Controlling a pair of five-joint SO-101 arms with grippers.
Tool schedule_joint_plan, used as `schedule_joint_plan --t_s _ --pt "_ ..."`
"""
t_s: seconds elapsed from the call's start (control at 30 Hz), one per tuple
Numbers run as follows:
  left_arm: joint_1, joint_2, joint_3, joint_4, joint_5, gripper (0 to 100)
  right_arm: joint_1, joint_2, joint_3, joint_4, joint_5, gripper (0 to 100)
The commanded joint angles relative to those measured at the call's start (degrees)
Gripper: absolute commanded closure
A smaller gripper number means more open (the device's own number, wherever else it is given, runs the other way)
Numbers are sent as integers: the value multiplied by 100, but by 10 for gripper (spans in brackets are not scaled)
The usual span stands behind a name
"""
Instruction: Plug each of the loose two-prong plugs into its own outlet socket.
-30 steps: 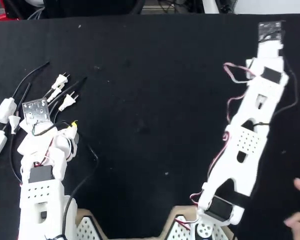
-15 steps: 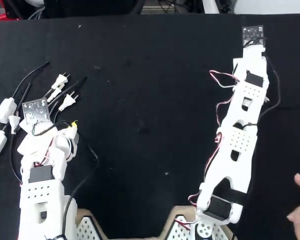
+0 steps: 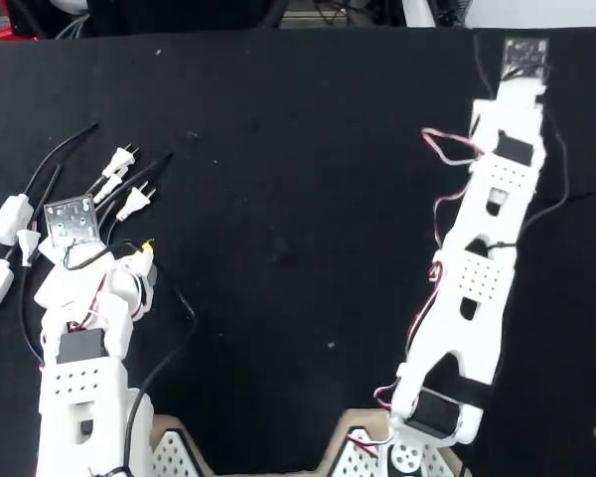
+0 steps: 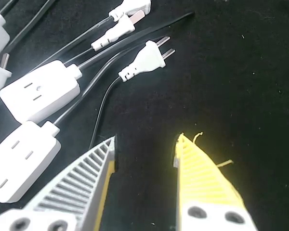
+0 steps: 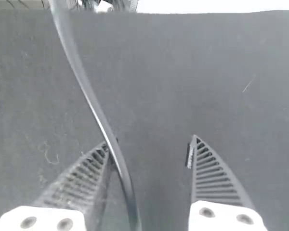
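This looks like a robotics lab bench. A table (image 3: 278,199) draped in black cloth carries a white printed left arm (image 3: 79,338) and right arm (image 3: 482,268) with bare servo wires (image 3: 439,149). Cables (image 3: 328,12) crowd the far edge. Loose two-prong plugs (image 3: 131,202) and outlet sockets (image 3: 10,219) lie on the cloth.

Matt black cloth table cover (image 4: 245,82), faintly linty. Ahead of left gripper (image 4: 144,144), with ribbed plastic fingers (image 4: 202,183): smooth white plastic plug (image 4: 143,61), shiny metal prongs; glossy white plastic outlet socket (image 4: 38,91). Beside right gripper (image 5: 149,147): glossy black cord (image 5: 91,106).
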Motion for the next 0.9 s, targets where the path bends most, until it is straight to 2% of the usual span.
schedule_joint_plan --t_s 0.0,0.23,0.57,0.87 --pt "-4 -88 -22 -62 0 798 -53 -822 -400 554 -53 783" --pt "-4 -88 -22 -62 0 798 -97 -1182 -356 870 -44 783" --pt "-4 -88 -22 -62 0 798 -176 -426 -558 580 -53 783" --pt "4 -88 -22 -62 0 798 422 -1191 -690 2479 -9 780"
